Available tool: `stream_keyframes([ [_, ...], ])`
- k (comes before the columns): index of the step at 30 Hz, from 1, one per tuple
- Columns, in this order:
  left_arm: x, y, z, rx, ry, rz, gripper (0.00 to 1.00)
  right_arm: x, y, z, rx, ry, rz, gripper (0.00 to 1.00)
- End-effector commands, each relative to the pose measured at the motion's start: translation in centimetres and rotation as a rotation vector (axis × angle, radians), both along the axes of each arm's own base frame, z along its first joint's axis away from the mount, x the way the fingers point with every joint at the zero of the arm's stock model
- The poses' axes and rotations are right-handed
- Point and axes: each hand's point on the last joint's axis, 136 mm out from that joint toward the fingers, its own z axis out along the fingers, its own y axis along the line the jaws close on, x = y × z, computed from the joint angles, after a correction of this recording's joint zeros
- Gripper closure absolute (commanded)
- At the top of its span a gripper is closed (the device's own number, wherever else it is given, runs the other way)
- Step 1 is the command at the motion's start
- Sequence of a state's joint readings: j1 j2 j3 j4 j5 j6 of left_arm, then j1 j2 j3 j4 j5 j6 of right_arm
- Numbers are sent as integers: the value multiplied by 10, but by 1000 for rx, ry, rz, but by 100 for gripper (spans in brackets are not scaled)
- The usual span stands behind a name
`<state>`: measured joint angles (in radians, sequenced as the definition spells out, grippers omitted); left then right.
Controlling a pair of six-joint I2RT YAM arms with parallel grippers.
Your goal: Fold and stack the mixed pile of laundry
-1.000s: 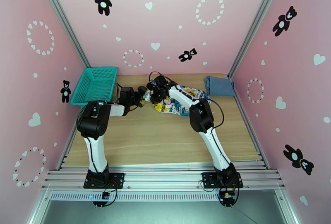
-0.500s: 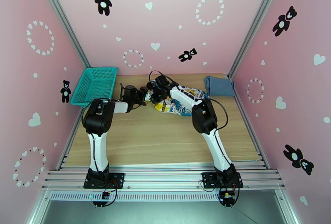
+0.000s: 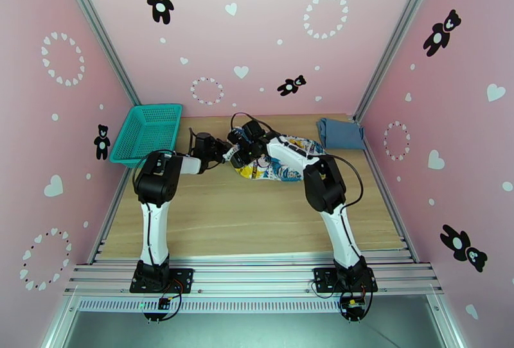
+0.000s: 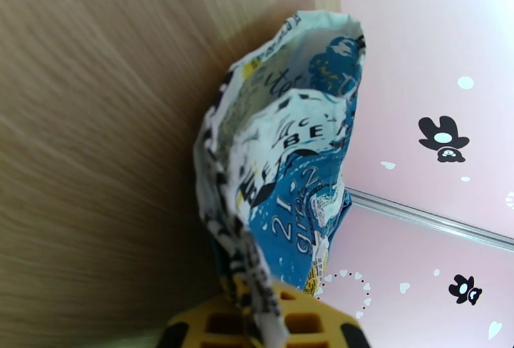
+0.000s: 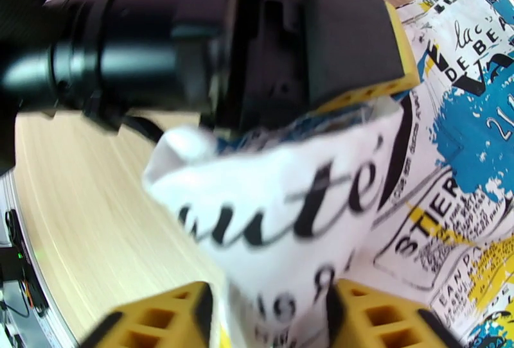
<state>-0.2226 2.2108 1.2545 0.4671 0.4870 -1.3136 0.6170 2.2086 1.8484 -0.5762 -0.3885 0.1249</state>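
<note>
The white cloth point(image 3: 277, 164) with yellow-and-blue print lies crumpled at the back middle of the table. Its left corner is lifted, and my left gripper point(image 3: 223, 151) is shut on that corner. In the left wrist view the printed cloth point(image 4: 289, 169) rises from between the yellow pads point(image 4: 302, 323). My right gripper point(image 3: 243, 147) is right beside it, with its yellow fingers point(image 5: 164, 320) spread apart around the same white corner point(image 5: 283, 214), open. The left gripper's finger point(image 5: 347, 41) shows there, pinching the cloth. The dusty-blue tank top point(image 3: 339, 132) lies folded at the back right.
A teal mesh basket point(image 3: 146, 132) stands at the back left corner, close to the left arm's elbow. Pink walls close the table on three sides. The bare wooden tabletop point(image 3: 244, 214) stretches toward the near edge.
The left gripper moved right onto the cloth's corner and shut on it. The right gripper, shut on that corner before, has opened. The cloth has shifted a little.
</note>
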Motion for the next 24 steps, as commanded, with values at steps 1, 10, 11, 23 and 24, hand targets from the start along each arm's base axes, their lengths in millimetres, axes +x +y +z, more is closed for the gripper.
stream_keyframes([
  [1, 0, 1, 26, 64, -88, -85, 100, -1, -21, 54, 126, 8, -97, 38],
  [10, -17, 23, 64, 203, -240, -214, 100, 49, -102, 15, 149, 191, -579, 68],
  [11, -21, 25, 66, 214, -250, -222, 100, 55, -103, 8, 125, 183, -593, 72],
  [23, -74, 70, 82, 378, -259, -288, 100, 59, -27, -30, 96, 283, -502, 85],
  [24, -77, 74, 89, 391, -270, -288, 100, 57, -21, -34, 97, 292, -500, 85],
])
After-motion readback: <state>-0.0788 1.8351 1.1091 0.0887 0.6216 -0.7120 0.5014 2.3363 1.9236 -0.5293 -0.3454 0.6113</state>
